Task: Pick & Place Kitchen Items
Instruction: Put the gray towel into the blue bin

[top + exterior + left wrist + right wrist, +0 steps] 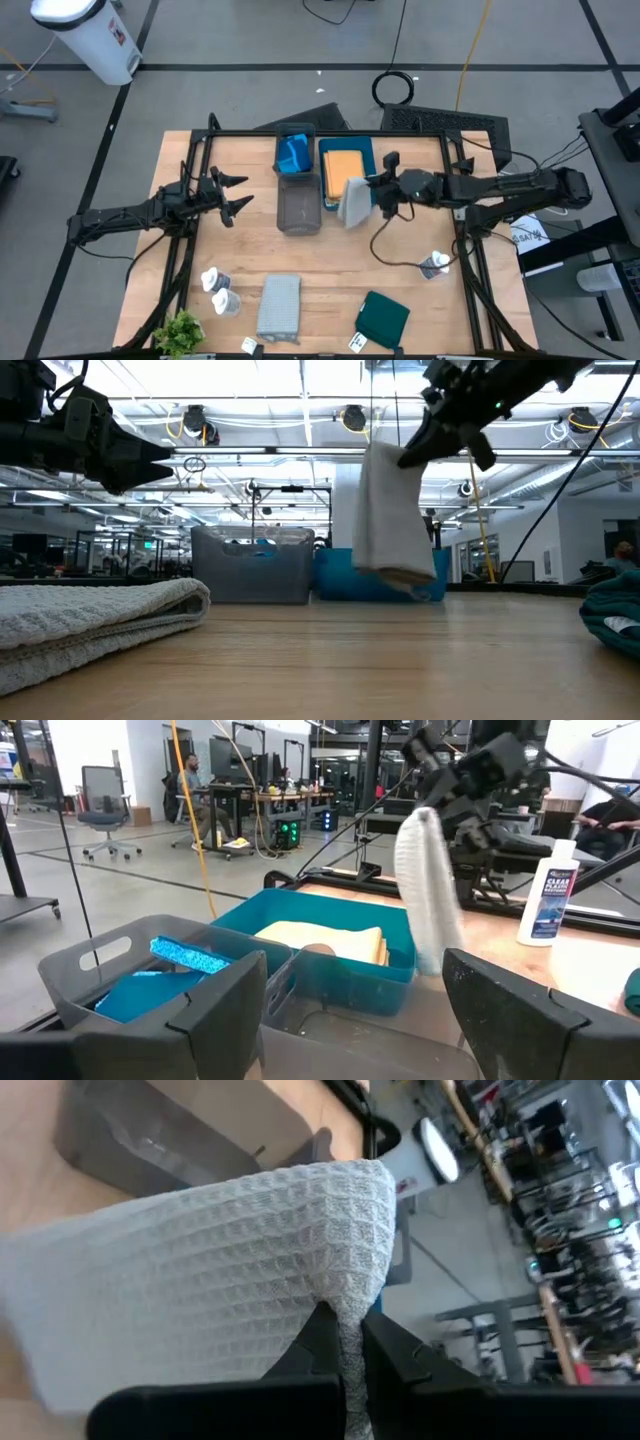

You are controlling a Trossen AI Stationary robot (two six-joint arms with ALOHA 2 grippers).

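The left pincer [235, 193] hovers over the left side of the tabletop [330, 270], its fingers spread wide and holding nothing. Near the front edge on that side stand two small white bottles [220, 292] beside a green plant [178, 330], with a folded grey cloth [279, 306] to their right. At the back middle sit a grey tray [298, 204] and, just beside it, a teal tray [347, 172] holding an orange cloth [345, 164]. Behind the grey tray another grey tray [295, 151] holds blue sponges [293, 153].

The right pincer [372, 193] is pinching a pale grey waffle-weave cloth [353, 202], its fingers pressed tight on the top fold. From above, the cloth overlaps the teal tray's near right corner; the low view shows it hanging clear of the tabletop (something the overhead picture cannot tell). Its lower end is cut off in the right wrist view.

Further right, a dark teal cloth [384, 318] lies near the front edge, and another white bottle [436, 264] stands by the right edge. The left wrist view alone lets the bottle's label be partly read.
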